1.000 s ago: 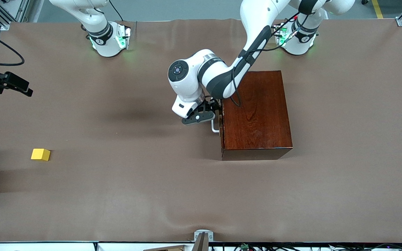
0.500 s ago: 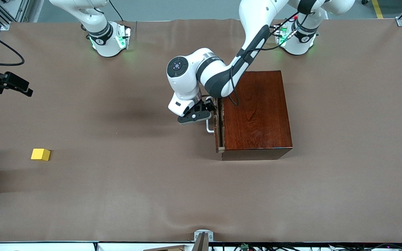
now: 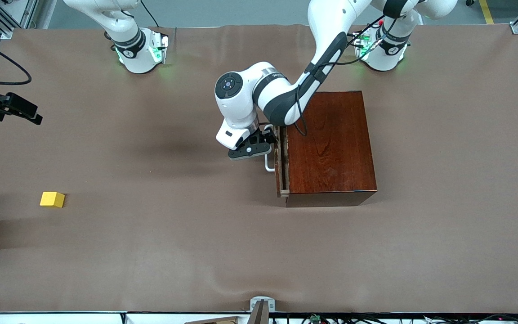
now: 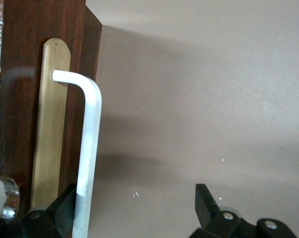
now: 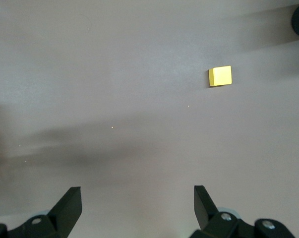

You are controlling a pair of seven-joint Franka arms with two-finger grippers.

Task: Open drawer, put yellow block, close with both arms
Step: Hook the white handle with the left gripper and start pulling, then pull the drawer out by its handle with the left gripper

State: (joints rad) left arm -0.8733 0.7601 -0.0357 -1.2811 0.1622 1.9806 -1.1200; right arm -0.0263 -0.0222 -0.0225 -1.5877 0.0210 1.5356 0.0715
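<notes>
I log: left gripper [image 3: 265,146] at white handle [image 4: 88,148] of drawer [image 3: 279,164], fingers [image 4: 206,203] spread wide, one finger touching bar. Drawer out a crack from wooden box [image 3: 331,144]. Right gripper [image 3: 11,108] waits over table [image 3: 173,252] edge, fingers [image 5: 70,203] apart. Yellow block [image 3: 52,199] on table at right arm's end, well apart from box.
</notes>
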